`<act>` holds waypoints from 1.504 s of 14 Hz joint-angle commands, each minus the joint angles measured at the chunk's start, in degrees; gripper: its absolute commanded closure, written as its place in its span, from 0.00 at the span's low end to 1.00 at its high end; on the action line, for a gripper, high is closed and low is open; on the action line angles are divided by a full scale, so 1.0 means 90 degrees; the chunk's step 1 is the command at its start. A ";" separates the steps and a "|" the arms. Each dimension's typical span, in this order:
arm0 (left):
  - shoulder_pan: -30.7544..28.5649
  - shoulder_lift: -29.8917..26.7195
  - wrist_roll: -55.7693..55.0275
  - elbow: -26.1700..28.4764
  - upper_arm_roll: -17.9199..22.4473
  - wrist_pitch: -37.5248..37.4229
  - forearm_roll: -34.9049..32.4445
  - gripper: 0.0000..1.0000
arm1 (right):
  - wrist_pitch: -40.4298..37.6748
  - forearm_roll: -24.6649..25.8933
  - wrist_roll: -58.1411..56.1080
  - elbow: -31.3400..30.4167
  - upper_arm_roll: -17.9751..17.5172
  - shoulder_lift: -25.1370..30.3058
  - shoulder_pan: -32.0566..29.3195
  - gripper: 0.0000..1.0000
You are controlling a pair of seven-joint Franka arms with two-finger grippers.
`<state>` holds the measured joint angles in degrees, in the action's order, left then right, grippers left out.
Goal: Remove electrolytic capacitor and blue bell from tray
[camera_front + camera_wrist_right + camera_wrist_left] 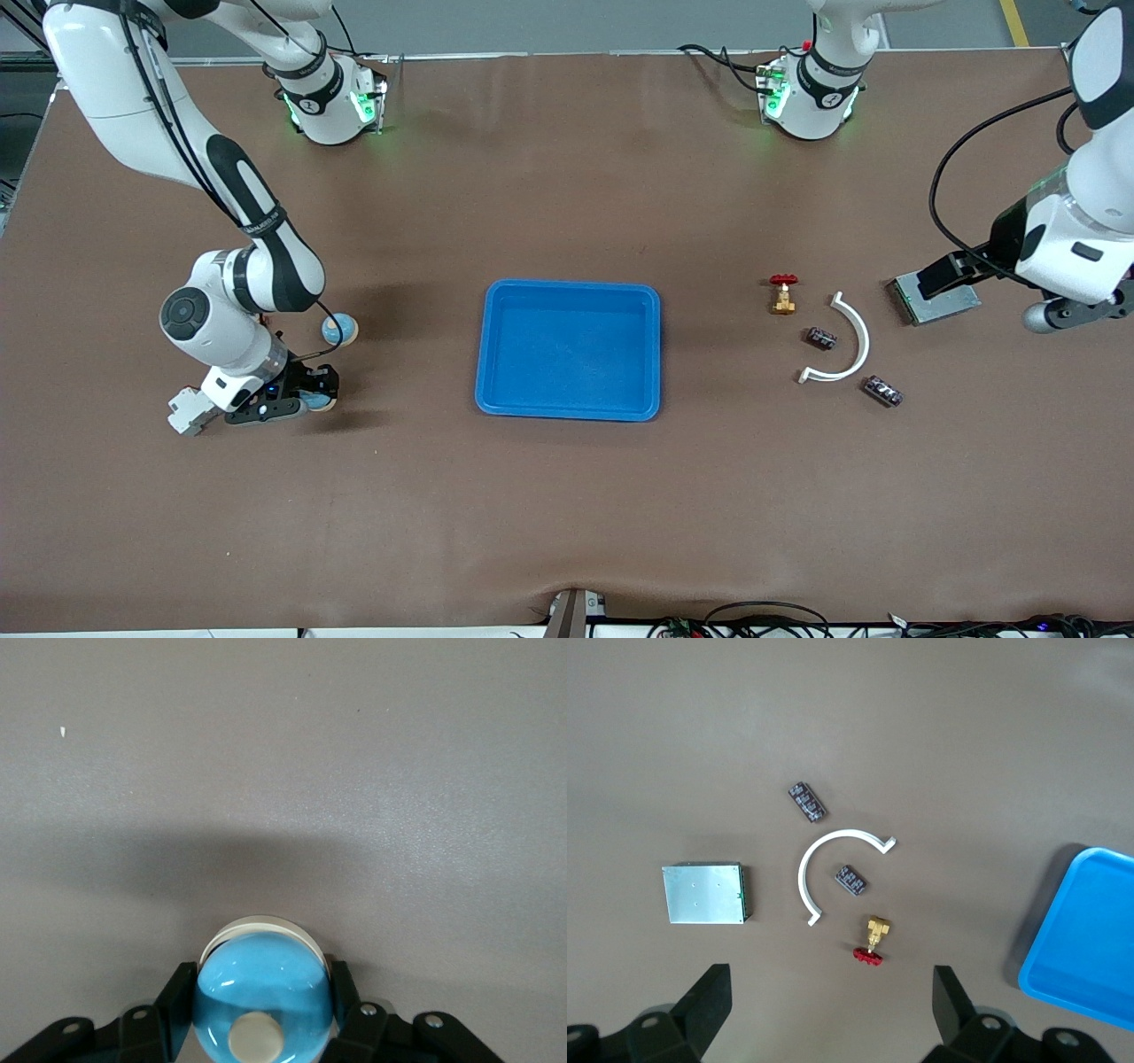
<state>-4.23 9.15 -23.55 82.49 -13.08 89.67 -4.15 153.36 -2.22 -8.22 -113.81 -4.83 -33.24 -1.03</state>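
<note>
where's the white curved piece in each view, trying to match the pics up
Front view: white curved piece lies toward the left arm's end of the table, between two black capacitors.
Left wrist view: it arcs beside the metal box.
Right wrist view: not in it.
Shared landmark: the red-handled brass valve beside the piece.

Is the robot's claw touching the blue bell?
Touching: the right wrist view shows the right gripper with both fingers pressed against the blue bell.
</note>
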 commanded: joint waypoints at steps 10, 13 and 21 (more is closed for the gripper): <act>-0.0097 -0.0041 0.0322 -0.0181 -0.0021 -0.0081 0.0227 0.00 | -0.1696 -0.0143 -0.0024 0.0155 -0.0157 0.0957 -0.0100 0.00; -0.0077 -0.0041 0.0331 -0.0181 -0.0021 -0.0081 0.0207 0.00 | -0.2428 -0.0143 0.0160 0.0320 -0.0166 0.1339 -0.0090 0.00; -0.0136 -0.0547 0.0332 0.0247 0.0329 -0.0052 0.0499 0.00 | -0.4908 -0.0134 0.0775 0.1481 -0.0166 0.2228 -0.0032 0.00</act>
<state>-5.44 7.87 -21.89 81.32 -12.09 89.36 -2.59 113.96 -2.44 -3.93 -103.48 -5.69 -14.34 -1.02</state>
